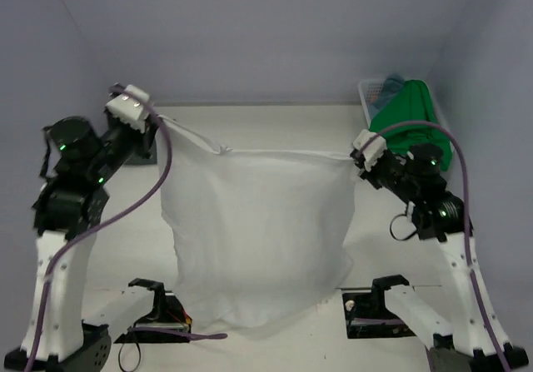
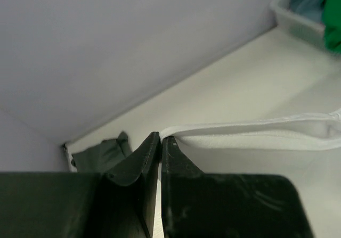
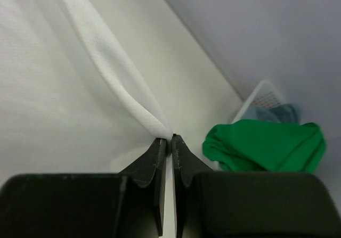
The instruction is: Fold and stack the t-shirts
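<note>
White t-shirt (image 1: 258,230): hangs spread above the table (image 1: 250,126) between my two grippers, I judge to flatten it for folding. Left gripper (image 2: 161,140) and right gripper (image 3: 171,139): jaws pinched all but together, each on a top corner of it. Bright green t-shirt (image 1: 408,118): heaped on the basket (image 1: 372,89), far right.

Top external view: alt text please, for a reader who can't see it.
A white t-shirt hangs spread out, the left gripper shut on one upper corner, the right gripper on the other. A green t-shirt drapes over a white basket at far right.
</note>
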You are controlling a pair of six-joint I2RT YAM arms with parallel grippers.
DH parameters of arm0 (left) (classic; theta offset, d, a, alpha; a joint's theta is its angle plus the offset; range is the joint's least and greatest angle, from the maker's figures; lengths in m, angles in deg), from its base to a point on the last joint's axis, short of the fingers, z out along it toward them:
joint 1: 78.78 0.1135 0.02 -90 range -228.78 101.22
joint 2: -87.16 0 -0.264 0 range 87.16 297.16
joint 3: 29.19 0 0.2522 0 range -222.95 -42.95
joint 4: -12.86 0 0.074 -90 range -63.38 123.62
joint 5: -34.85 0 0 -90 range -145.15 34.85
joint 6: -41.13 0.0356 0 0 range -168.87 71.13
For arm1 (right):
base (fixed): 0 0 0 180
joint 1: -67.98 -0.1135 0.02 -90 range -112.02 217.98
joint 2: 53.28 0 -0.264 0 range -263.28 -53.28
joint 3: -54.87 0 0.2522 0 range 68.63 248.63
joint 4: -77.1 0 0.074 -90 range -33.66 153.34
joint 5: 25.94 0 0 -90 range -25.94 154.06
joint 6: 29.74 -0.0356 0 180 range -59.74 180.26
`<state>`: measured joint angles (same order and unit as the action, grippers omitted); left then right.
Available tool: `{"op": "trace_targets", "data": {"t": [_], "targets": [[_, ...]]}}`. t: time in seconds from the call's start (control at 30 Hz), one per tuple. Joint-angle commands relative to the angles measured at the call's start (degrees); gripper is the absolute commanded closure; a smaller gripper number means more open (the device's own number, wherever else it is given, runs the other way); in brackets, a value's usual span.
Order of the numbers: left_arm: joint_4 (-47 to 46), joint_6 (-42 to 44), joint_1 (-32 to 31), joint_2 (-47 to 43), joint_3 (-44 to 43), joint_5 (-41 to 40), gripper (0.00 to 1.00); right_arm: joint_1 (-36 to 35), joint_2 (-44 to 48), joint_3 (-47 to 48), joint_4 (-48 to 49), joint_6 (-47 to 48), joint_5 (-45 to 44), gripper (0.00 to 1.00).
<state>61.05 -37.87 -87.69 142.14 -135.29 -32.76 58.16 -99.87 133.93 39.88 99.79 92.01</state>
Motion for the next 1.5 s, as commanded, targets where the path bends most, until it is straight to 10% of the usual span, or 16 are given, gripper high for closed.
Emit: {"op": "trace_targets", "data": {"t": [0.0, 0.5, 1.47], "targets": [[-13.13, 5.85, 0.47, 6.35, 8.1, -4.98, 1.0, 0.07, -6.4, -5.94, 7.98, 4.32, -0.69, 1.0], [-30.48, 6.93, 0.91, 52.14, -6.27, -13.6, 1.0, 1.74, -47.69, -2.46, 33.04, 6.35, -5.09, 1.0], [-29.78, 8.42, -4.36, 75.61, -27.63, -20.81, 1.0, 0.77, -78.38, 20.47, 47.99, -0.07, -27.77, 1.0]]}}
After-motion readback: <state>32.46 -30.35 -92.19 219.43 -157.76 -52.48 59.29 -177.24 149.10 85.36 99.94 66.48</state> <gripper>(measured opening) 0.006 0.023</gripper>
